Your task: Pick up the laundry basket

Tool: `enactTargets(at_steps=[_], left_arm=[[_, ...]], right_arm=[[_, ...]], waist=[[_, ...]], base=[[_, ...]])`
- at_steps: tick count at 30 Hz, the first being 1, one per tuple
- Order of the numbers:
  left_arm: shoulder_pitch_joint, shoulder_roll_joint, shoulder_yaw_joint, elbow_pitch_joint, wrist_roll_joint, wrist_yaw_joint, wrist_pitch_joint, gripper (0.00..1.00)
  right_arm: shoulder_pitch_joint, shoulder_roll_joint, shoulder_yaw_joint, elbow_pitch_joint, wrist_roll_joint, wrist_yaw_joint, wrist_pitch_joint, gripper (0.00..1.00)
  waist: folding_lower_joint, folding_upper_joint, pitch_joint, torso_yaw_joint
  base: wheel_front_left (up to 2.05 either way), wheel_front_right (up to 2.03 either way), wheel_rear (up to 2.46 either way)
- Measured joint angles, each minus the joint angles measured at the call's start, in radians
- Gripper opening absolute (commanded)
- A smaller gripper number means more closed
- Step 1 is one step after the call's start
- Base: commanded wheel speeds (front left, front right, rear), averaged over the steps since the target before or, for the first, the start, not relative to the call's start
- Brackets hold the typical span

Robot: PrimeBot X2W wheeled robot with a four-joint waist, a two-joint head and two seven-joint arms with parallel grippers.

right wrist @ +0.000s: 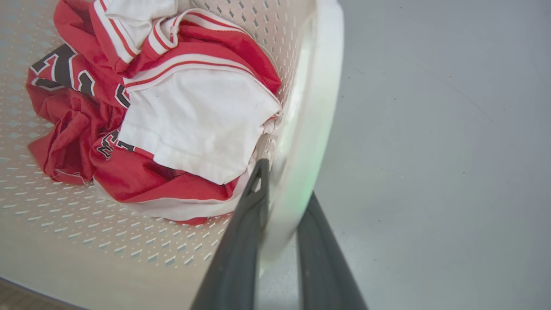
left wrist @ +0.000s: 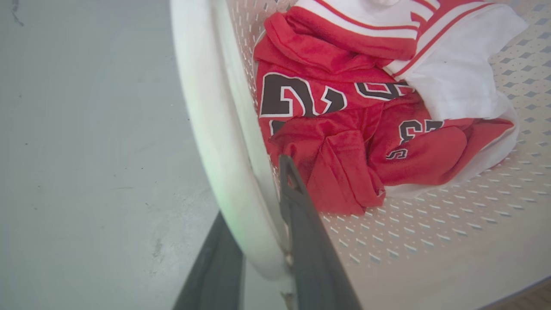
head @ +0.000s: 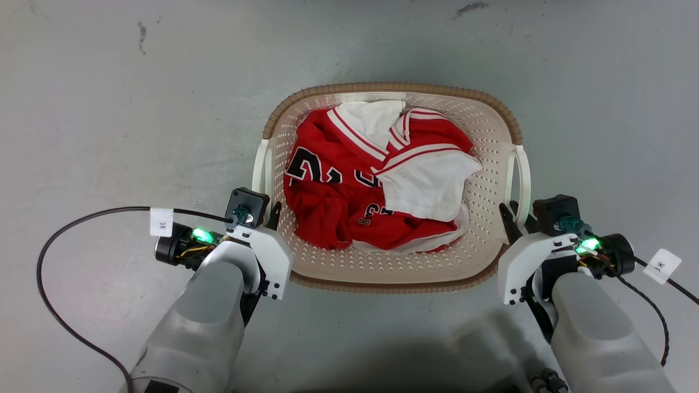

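Note:
The laundry basket [head: 393,90], cream-white and perforated with a brown woven-look rim, sits on the grey floor in front of me. Red and white jerseys [head: 371,180] lie crumpled inside it. My left gripper [head: 273,212] is at the white left handle [head: 261,169]. In the left wrist view its dark fingers [left wrist: 301,224] press that handle [left wrist: 215,129] from both sides, one inside the basket and one outside. My right gripper [head: 510,215] holds the right handle [head: 523,180] the same way, with its fingers [right wrist: 245,232] clamped on the white bar [right wrist: 310,120].
Bare grey floor [head: 109,109] surrounds the basket, with a few dark scuffs at the back. A black cable [head: 49,256] loops over the floor from my left wrist. Another cable [head: 655,305] trails off my right wrist.

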Motion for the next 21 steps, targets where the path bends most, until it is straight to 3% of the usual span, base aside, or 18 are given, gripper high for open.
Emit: enactTargets(at_steps=[9,21], left_arm=[[0.024,-0.005,-0.028,0.019,-0.040,0.000,0.001,0.00],[0.153,-0.013,-0.118,0.044,-0.131,0.001,0.042,0.00]], right_arm=[[0.009,0.000,0.012,0.037,0.001,0.000,0.001,0.00],[0.061,0.000,0.070,0.156,0.019,0.000,0.002,0.00]], waist=[[0.0000,0.0000,-0.067,0.003],[-0.0001,0.0000,-0.277,0.011]], base=[[0.00,0.00,0.00],[0.00,0.00,0.00]])
